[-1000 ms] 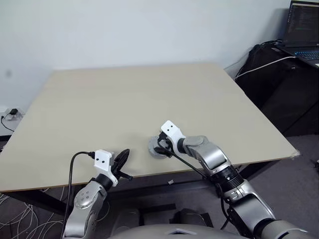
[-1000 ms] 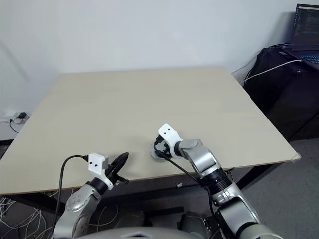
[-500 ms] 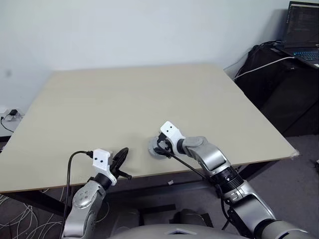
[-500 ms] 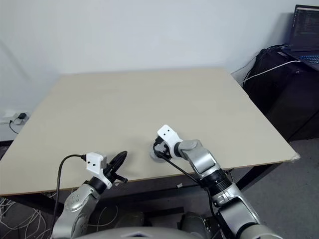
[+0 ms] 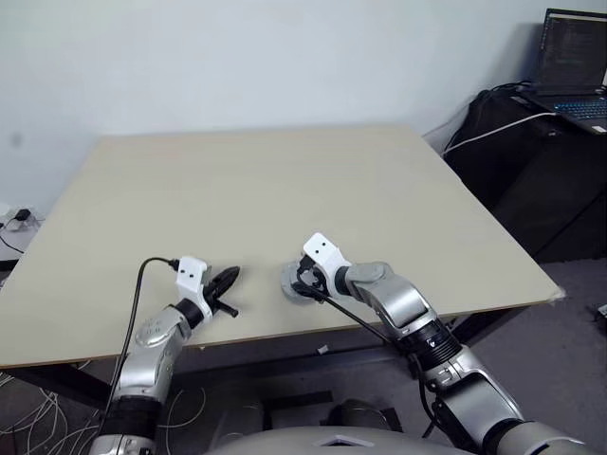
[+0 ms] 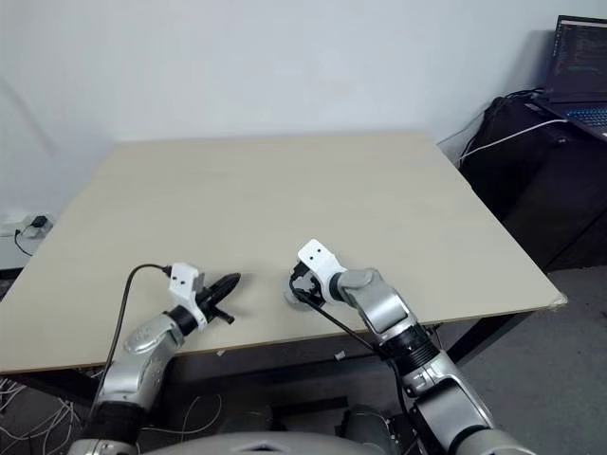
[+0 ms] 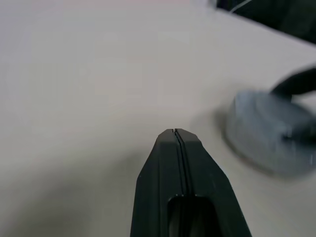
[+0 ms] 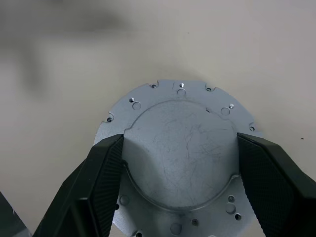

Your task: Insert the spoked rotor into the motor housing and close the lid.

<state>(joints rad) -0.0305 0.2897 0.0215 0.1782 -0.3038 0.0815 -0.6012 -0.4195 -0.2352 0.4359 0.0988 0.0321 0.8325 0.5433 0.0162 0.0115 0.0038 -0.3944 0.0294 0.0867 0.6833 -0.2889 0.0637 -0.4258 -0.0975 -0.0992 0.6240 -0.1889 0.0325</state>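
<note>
Two tool pads (image 8: 106,165) clamping lid (image 8: 180,148), screw holes visible; left tool (image 7: 176,132) pinched, empty.

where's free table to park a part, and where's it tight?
Free: the table from the grippers back to the far edge by the wall, and both side stretches. Tight: the near edge, where the right gripper has its fingers on either side of the lid, and the shut left gripper sits just to its left, leaving a narrow bare strip between.
</note>
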